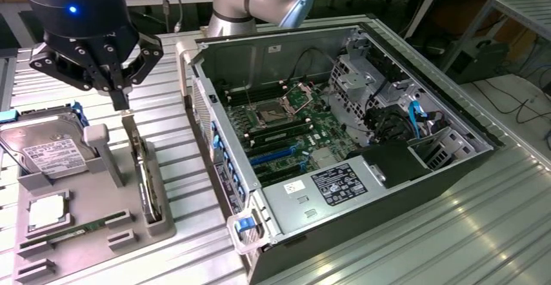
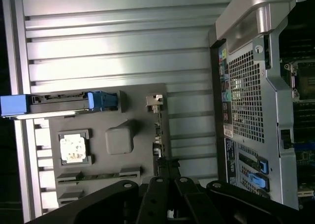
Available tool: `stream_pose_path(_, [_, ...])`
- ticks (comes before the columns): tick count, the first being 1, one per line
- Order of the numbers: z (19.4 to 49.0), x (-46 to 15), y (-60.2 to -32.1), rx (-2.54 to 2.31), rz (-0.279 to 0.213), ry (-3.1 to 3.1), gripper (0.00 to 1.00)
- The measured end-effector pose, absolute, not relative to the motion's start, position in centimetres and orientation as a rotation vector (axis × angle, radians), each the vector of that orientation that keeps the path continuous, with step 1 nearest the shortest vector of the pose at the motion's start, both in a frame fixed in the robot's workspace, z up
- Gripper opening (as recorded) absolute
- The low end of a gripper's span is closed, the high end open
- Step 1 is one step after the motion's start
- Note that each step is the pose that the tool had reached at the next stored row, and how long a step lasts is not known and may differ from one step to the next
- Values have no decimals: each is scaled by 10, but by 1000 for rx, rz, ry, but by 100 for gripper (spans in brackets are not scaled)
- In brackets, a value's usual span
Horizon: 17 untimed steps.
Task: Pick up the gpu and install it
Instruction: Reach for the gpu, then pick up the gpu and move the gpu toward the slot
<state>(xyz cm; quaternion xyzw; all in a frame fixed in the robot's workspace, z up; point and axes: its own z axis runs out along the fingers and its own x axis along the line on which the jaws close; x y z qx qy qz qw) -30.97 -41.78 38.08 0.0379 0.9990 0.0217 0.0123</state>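
The gpu (image 1: 142, 169) stood on its long edge in a slot along the side of the grey tray (image 1: 103, 201) that faced the computer case (image 1: 404, 220), upright, I judged, so its top edge could be taken from above. The gripper (image 1: 119, 101) hung over the far end of that slot, pointing straight down; its fingers were drawn tight together, with the tips right at the card's upper corner. They were not pinching the card's edge but merely met just above it. The card looked seated in the tray, not lifted. Across the tray from it a hard drive (image 1: 43, 149) was propped at a slant; a processor chip (image 1: 48, 211) and a memory stick (image 1: 77, 230) lay in their own recesses, presumably so each part sat in a known place. The case lay on its side just beside the tray, panel off and board facing up, likely so parts could go in from above; its expansion slots were plain to see on the board, and the arm's upper reach was cut off from sight.
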Motion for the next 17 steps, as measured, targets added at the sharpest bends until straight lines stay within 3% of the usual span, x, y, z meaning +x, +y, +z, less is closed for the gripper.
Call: stream_pose_path(17, [380, -313, -418, 118, 68, 3115, 11])
